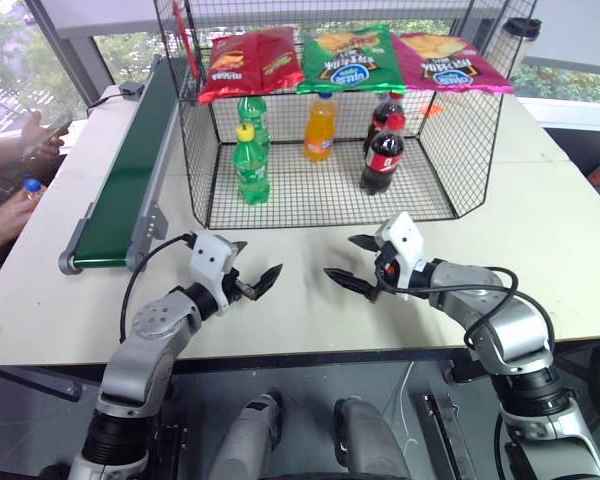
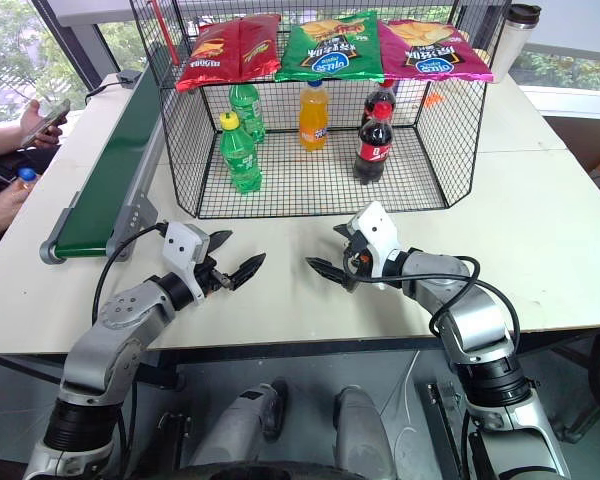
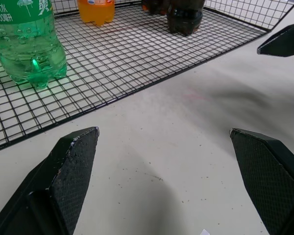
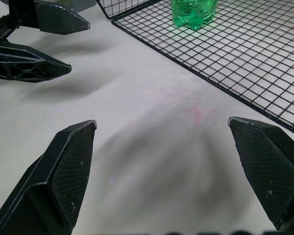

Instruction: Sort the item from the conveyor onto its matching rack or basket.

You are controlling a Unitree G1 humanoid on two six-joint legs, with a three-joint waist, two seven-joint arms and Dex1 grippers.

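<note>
Both grippers, left (image 1: pixel 257 281) and right (image 1: pixel 352 261), hover at the bench's near edge, jaws spread wide and empty, so I'd wait: conveyor (image 1: pixel 130 170) bare along the left edge, item (image 1: pixel 28 186) in a person's hand beyond it, cage (image 1: pixel 280 190) at the far edge.

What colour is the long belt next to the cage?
Dark green; the conveyor shows best in the left eye view.
</note>
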